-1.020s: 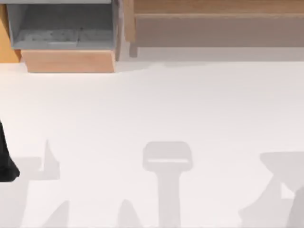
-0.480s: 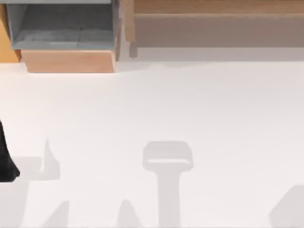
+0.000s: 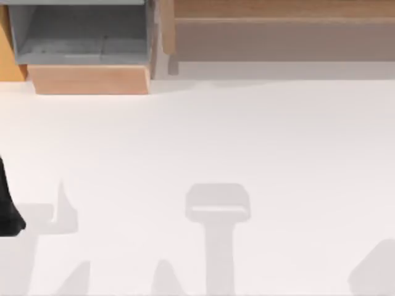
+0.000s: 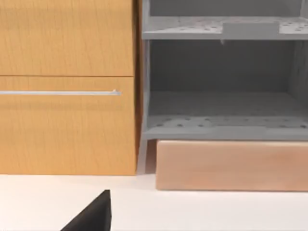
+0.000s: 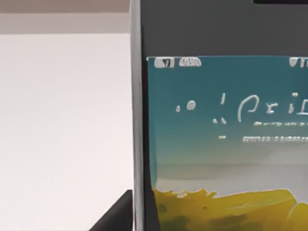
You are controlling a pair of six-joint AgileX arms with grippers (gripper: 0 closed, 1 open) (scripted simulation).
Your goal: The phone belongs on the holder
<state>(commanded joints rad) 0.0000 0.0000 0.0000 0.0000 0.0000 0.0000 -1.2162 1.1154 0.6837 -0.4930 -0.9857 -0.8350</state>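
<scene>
Phone point(image 5: 221, 134) close before the right wrist camera, teal-and-yellow screen, silver edge, white table point(image 5: 62, 130) beside it, right grip on it cannot be told, left arm point(image 3: 7, 209) at table's left edge, grip hidden

The phone point(image 5: 221, 125), silver-edged, black-framed, with a teal-and-yellow screen, looms close before the right wrist camera.

A shelf unit point(image 3: 80, 37) stands at the table's point(image 3: 203, 135) eleven o'clock edge, a wooden cabinet point(image 4: 67, 86) immediately beside it.
</scene>
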